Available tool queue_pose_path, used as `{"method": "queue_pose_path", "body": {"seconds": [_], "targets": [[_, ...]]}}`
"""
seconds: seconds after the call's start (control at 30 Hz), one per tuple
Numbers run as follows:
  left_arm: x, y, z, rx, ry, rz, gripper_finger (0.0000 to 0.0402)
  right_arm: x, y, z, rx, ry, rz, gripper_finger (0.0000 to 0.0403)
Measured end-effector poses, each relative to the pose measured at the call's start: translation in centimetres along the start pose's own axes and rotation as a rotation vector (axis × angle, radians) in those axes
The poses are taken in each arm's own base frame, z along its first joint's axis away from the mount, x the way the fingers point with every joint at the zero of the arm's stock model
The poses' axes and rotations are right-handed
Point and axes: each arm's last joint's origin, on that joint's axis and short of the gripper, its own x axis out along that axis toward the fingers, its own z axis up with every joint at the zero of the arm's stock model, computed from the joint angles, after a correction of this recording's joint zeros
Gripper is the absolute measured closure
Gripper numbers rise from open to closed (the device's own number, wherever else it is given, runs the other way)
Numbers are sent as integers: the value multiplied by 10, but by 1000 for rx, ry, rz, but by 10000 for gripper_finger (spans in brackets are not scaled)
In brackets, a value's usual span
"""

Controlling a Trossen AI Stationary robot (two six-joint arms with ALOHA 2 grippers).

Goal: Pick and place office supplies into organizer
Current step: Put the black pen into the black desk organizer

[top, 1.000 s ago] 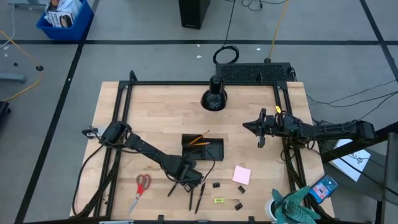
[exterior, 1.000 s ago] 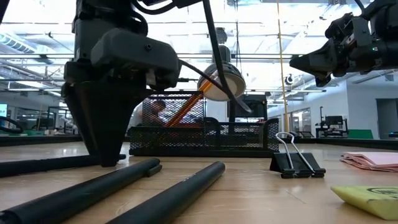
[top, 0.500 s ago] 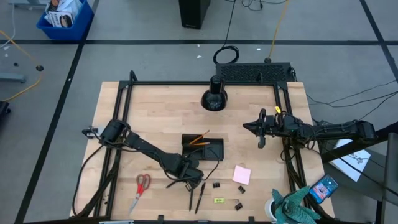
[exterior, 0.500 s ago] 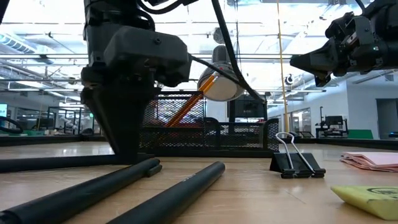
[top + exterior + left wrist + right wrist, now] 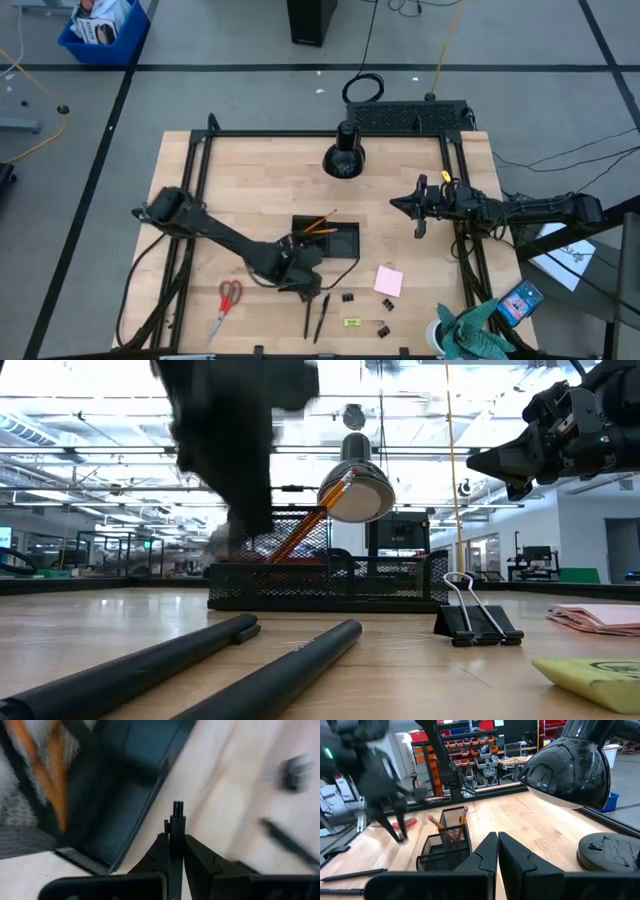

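Pale wood forms the worktop point(image 5: 230, 185), framed by black rails, with grey floor around it. At its middle stands the black mesh organizer point(image 5: 326, 238), with orange pencils point(image 5: 320, 223) leaning in its rear compartment. A dark pen point(image 5: 177, 851) is gripped between the closed jaws of the left gripper point(image 5: 300, 283), which is held just off the organizer's near left corner; in the left wrist view the pen tip is seen above bare wood beside the tray's edge. Two more dark pens point(image 5: 315, 316) lie just beyond the gripper toward the near edge. Binder clips point(image 5: 348, 297) and a pink sticky-note pad point(image 5: 389, 281) lie to the right of these, a yellow-green piece point(image 5: 352, 322) nearer the edge, and red-handled scissors point(image 5: 226, 303) well apart to the left. Open wood is left between the organizer and the black lamp point(image 5: 343, 155). The right gripper point(image 5: 419, 212) is held raised by the right rail, its jaws closed and empty.
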Motion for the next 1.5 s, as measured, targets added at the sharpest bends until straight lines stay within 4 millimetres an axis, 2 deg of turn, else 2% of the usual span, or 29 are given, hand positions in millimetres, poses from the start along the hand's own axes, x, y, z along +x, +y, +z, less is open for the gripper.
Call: {"method": "queue_pose_path", "body": {"seconds": [0.2,0.3,0.4,0.5,0.57,0.63,0.77,0.93,1.13,1.5], "targets": [[-57,5,21,137,-273,-54,371,0,0,0,0,0,0,394],[-84,8,32,292,-418,-74,371,0,0,0,0,0,0,394],[-99,12,41,457,-529,-75,371,0,0,0,0,-1,0,394],[-107,30,50,532,-595,-41,371,0,0,0,0,-1,0,394],[-103,48,50,513,-594,-19,371,0,0,0,0,-1,0,394],[-91,68,49,480,-594,-32,371,0,0,0,0,-1,0,394],[-62,107,43,392,-739,-196,371,0,0,0,0,0,0,394],[-31,139,30,332,-901,-313,371,0,0,-1,-4,7,-2,394],[-9,155,13,293,-838,-297,371,0,0,-1,-8,8,-5,394],[34,154,-7,270,-723,-298,371,0,0,-1,-12,7,-5,394]]}}
